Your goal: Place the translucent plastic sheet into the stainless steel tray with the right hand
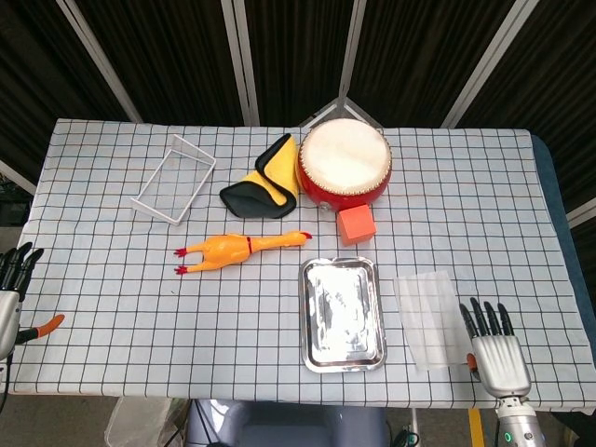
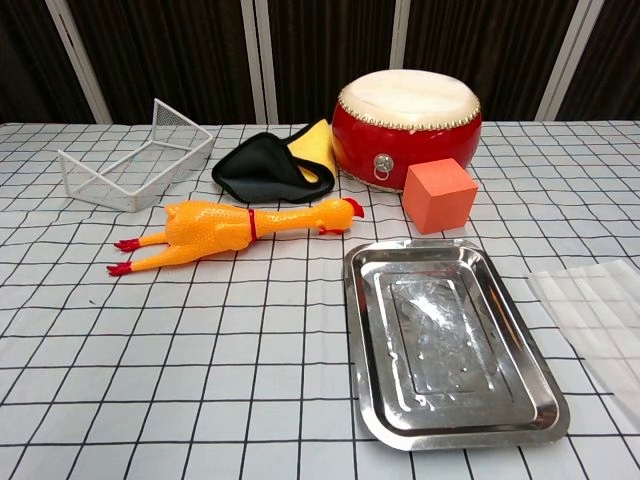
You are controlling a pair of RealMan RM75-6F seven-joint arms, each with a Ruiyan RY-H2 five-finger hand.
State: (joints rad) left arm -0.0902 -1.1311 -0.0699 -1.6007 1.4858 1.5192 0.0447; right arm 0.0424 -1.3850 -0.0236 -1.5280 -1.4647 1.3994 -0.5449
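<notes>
The translucent plastic sheet lies flat on the checked tablecloth, just right of the stainless steel tray; in the chest view the sheet runs off the right edge beside the tray. My right hand is at the table's front edge, close to the sheet's right front corner, fingers spread and holding nothing. My left hand sits off the table's left edge, fingers apart and empty. Neither hand shows in the chest view.
A rubber chicken lies left of the tray. Behind it are an orange cube, a red drum, a black and yellow cloth and a white wire basket.
</notes>
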